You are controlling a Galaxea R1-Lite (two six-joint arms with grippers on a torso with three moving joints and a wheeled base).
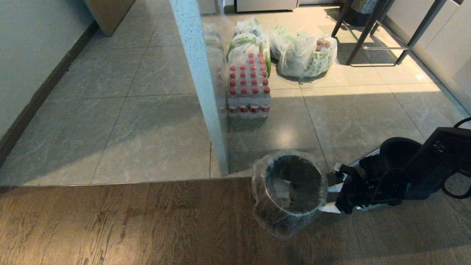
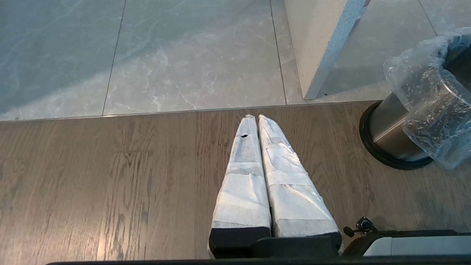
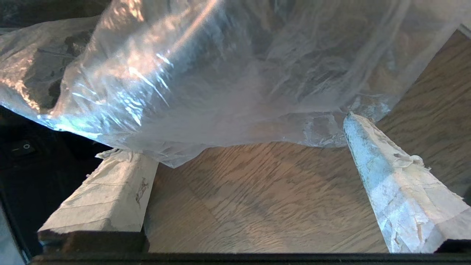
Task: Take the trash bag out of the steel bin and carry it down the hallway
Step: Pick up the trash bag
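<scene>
Down on the wood floor by the tile edge, the steel bin (image 1: 290, 200) stands with the trash bag (image 1: 274, 224) folded over its rim. Just beside it, the right gripper (image 1: 333, 197) spreads its taped fingers (image 3: 390, 176) wide against the plastic, gripping nothing. Elsewhere, the left gripper (image 2: 254, 117) hangs pressed together above the planks.

Clear greyish crinkly plastic trash bag (image 1: 290, 221) lines the brushed-steel bin (image 2: 390, 136) with black foot ring; brown wood-grain floor (image 1: 110, 221), lower frame.

One steel bin (image 1: 289, 191); one trash bag (image 1: 265, 217); one bottle pack (image 1: 248, 86).
</scene>
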